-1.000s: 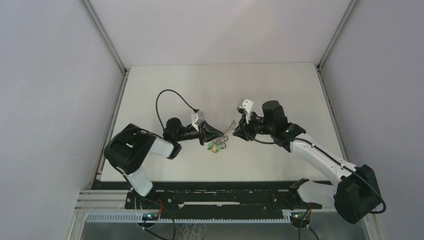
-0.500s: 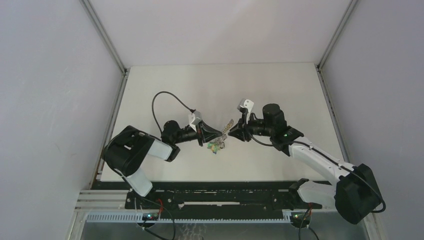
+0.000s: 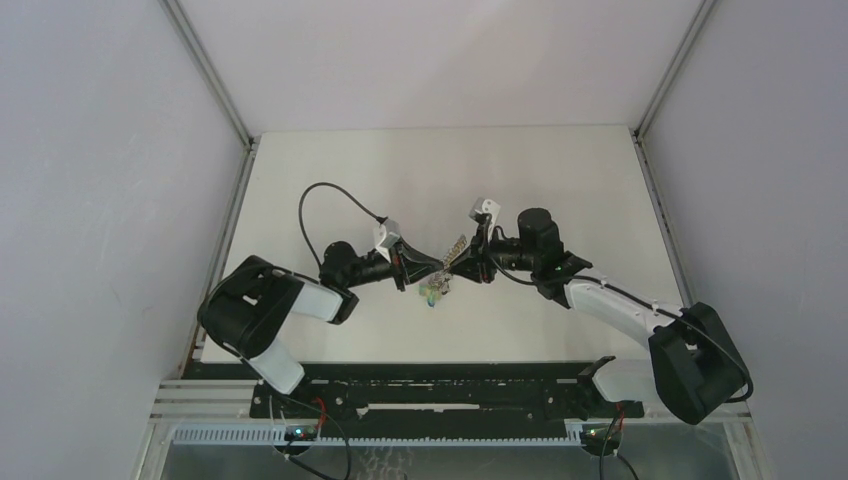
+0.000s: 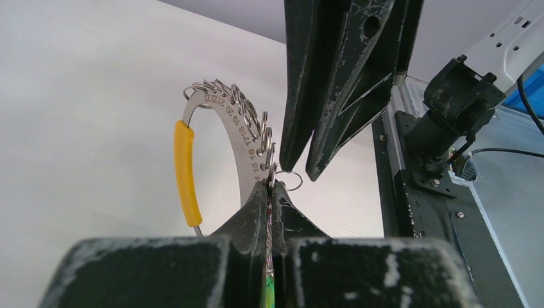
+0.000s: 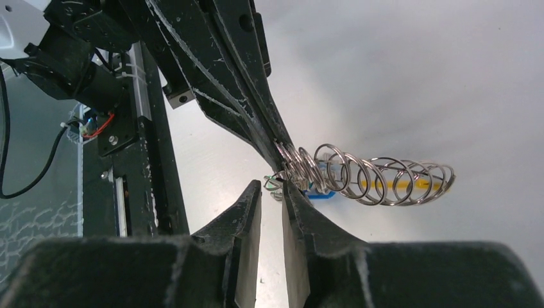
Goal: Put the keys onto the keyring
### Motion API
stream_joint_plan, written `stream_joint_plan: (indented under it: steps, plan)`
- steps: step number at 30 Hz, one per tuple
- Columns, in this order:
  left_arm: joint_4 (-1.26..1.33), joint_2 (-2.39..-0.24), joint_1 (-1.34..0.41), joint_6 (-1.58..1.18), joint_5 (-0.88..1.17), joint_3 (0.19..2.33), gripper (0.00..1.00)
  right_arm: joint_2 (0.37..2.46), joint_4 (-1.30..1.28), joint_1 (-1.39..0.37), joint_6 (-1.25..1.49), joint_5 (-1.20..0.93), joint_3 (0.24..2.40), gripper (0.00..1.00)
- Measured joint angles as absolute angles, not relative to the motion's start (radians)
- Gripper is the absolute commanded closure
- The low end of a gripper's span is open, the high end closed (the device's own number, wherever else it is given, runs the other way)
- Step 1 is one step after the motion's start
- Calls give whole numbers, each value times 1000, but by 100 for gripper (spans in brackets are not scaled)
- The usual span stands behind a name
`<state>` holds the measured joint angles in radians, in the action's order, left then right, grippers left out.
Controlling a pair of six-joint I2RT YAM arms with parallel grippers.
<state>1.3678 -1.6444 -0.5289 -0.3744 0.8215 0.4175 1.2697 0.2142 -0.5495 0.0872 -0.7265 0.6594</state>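
The left gripper (image 4: 270, 187) pinches the keyring (image 4: 247, 138) between pressed jaws. The jaws of the right gripper (image 5: 272, 186), slightly spread, flank a small loop (image 4: 292, 180) at those tips. Threading seems in hand; next needs fine closing. I see no key.

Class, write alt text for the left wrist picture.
The left end effector pinches a curved metal keyring with a yellow band and a row of small rings. The right end effector points down beside that grip, its dark tips slightly apart.
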Motion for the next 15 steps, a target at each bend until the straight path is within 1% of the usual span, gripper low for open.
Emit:
stream_joint_plan:
  steps: [12, 15]
  plan:
    - [1368, -1628, -529, -376, 834, 418, 100, 1295, 304, -520, 171, -750, 659, 84]
    - [1368, -1626, -529, -376, 838, 418, 100, 1296, 304, -513, 189, -759, 659, 87]
